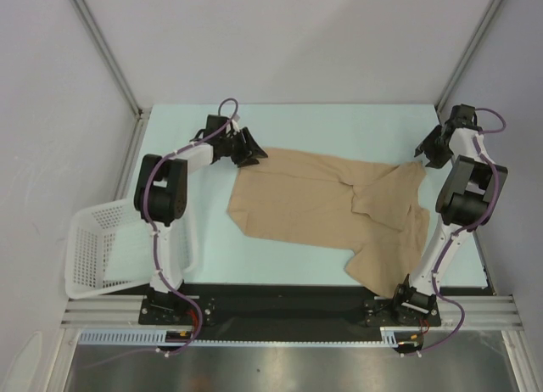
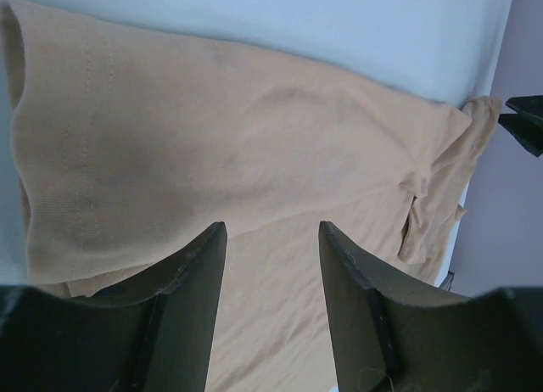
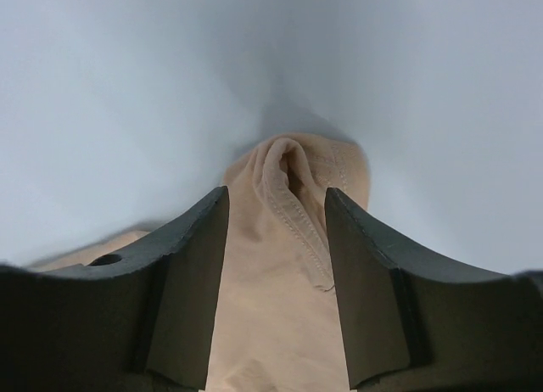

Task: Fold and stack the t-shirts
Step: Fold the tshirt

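One tan t-shirt (image 1: pixel 327 207) lies crumpled and partly spread on the pale table, its lower right part reaching the front edge. My left gripper (image 1: pixel 251 149) is open at the shirt's far left corner. In the left wrist view the cloth (image 2: pixel 237 129) lies under and between the open left gripper (image 2: pixel 271 232). My right gripper (image 1: pixel 427 151) is open at the shirt's far right corner. In the right wrist view a stitched hem fold (image 3: pixel 297 197) lies between the open right gripper (image 3: pixel 276 198), not pinched.
A white lattice basket (image 1: pixel 102 248) stands tilted at the table's left front edge, beside the left arm. Grey walls and metal frame posts (image 1: pixel 106 48) enclose the table at the back and sides. The right gripper's tip shows in the left wrist view (image 2: pixel 526 120).
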Controlling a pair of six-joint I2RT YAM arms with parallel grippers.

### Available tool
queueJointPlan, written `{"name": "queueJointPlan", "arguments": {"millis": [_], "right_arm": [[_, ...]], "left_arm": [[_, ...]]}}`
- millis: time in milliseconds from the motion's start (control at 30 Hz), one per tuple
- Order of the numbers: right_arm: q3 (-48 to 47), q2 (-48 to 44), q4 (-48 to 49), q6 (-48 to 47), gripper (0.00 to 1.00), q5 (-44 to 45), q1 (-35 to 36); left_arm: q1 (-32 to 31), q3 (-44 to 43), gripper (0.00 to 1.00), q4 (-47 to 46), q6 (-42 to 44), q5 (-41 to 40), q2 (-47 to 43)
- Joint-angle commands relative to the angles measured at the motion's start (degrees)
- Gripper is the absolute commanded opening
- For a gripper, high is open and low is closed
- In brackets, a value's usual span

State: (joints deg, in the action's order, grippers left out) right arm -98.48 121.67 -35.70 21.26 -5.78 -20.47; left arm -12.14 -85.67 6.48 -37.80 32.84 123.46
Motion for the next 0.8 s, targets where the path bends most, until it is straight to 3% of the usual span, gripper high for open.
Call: {"name": "queueJointPlan", "arguments": {"millis": [0, 200, 267, 600, 667, 767], "right_arm": [[-0.40, -0.03, -0.51, -2.00, 0.54, 0.95, 0.25], [-0.31, 0.15, -0.07, -2.54, 0.47, 2.18, 0.08], [-0.49, 0.76, 0.46, -2.28, 0.41, 1.04, -0.18], [-1.54, 2.70, -0.77, -1.75, 0.41, 0.76, -0.36], [-1.81, 2.52, -0.69, -1.74, 0.28, 1.65, -0.71], [-2.33, 2.00, -0.07, -1.66, 0.22, 2.18, -1.68]], "left_arm": [[1.07, -2.05, 0.53, -1.03, -3.50, 0.91, 1.08], [1.77, -1.70, 0.54, -0.24, -4.82, 0.82, 2.05], [2.03, -1.69, 0.54, 0.46, -5.18, 0.65, 2.57], [2.39, -2.05, 0.55, 0.46, -6.14, 1.00, 3.89], [2.39, -2.05, 0.55, 0.81, -6.23, 0.74, 4.16], [2.39, -1.96, 0.55, 1.08, -6.23, 0.47, 4.42]]}}
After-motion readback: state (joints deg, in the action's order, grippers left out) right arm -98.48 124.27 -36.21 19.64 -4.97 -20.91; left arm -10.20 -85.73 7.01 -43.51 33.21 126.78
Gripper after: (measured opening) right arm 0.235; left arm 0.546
